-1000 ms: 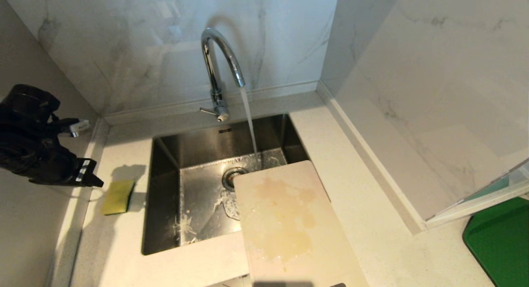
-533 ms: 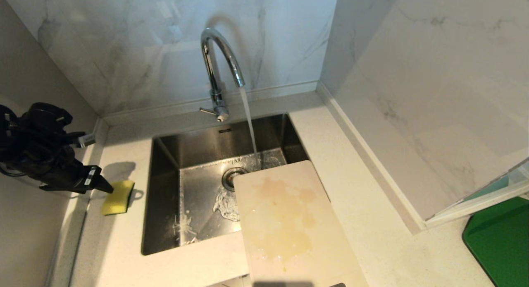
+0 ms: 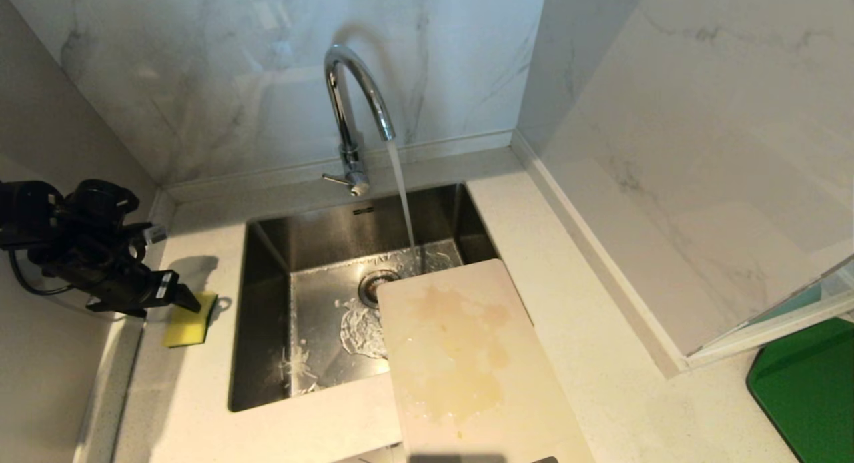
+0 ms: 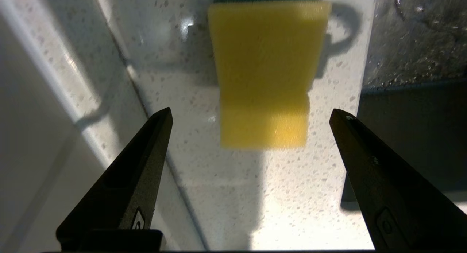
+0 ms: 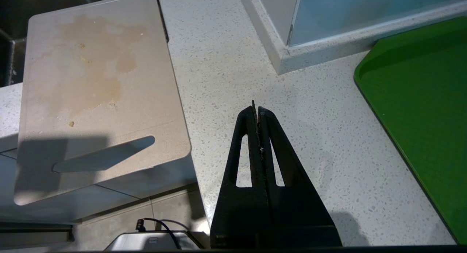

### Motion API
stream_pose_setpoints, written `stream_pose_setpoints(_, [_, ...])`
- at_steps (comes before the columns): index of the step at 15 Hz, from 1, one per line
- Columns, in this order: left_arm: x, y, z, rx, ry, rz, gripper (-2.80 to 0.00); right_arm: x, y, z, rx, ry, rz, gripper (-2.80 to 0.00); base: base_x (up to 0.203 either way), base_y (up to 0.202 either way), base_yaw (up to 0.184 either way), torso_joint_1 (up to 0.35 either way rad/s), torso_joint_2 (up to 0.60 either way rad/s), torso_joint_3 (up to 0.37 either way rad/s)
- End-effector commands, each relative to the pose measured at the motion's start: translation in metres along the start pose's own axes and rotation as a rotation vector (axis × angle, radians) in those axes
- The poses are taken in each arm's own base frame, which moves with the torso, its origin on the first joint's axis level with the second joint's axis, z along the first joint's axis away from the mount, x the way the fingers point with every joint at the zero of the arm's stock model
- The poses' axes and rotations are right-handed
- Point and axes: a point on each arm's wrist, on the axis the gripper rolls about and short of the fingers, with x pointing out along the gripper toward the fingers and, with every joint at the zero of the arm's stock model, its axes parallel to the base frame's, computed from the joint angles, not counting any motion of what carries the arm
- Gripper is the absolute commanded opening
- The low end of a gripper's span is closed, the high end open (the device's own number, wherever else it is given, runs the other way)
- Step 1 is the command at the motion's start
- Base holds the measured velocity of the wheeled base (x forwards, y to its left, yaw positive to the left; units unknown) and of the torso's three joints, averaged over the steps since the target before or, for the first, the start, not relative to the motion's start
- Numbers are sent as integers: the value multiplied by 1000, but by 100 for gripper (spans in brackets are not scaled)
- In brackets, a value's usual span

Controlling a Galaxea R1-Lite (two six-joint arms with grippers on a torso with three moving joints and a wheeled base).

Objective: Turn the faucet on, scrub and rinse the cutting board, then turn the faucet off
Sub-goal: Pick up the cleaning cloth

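Spanning the whole scene: one speckled white stone countertop [image 3: 600, 329], backed by grey-veined marble wall panels [image 3: 220, 83]. Sunk into it, one square stainless steel sink [image 3: 313, 263], wet on the floor around the drain.

Lying across the sink's right front corner, partly over the basin and partly on the counter: one large cream-white rectangular plastic cutting board [image 3: 467, 356], rounded at the corners, blotched across the middle with yellowish-brown stains, slot handle at the near end in the right wrist view [image 5: 98, 96].

Peeking in at the far right edge: one green board [image 3: 807, 383], well apart from the white one.

Rising behind the sink: one tall chrome gooseneck faucet [image 3: 350, 103], thin side lever at the base, a steady stream of water falling into the basin just beyond the board's far edge.

Reaching in from the left: left gripper [image 3: 175, 284], black, spread wide and empty, poised just over one small yellow sponge [image 4: 264, 72] beside the sink's left rim.

Parked over bare counter right of the board: right gripper [image 5: 256, 108], pressed together on nothing.
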Motion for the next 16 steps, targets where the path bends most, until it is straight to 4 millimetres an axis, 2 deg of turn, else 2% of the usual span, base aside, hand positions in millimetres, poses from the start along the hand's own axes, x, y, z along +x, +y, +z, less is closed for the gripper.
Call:
stream_pose_setpoints(1, [11,0,3,-6,17,-11,0,0,0,0,0,0,1,-280,0,0,0,0,0,0])
stream_pose_setpoints(9, [18,-1,12,-1,0,-45,0,0,0,0,0,0,0,-280,0,0,0,0,0,0])
stream_pose_setpoints(16, [37,0,20,0,6,-48,0,0,0,0,0,0,0,-280,0,0,0,0,0,0])
